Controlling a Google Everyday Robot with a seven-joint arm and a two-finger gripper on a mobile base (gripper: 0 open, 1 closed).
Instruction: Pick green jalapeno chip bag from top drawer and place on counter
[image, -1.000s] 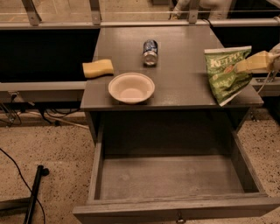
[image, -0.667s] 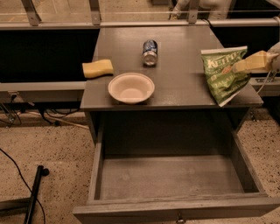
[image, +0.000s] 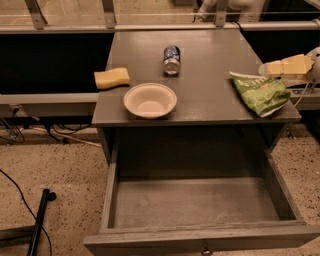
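Four things lie on the counter (image: 210, 100): a yellow sponge (image: 111, 78) at the left edge, a white bowl (image: 150, 100) near the front, a can (image: 171, 59) on its side further back, and the green jalapeno chip bag (image: 261, 93) lying flat by the right front corner. The gripper (image: 272, 67) hovers just behind the bag at the counter's right edge; it is wide open. Below, the top drawer (image: 195, 202) stands pulled out
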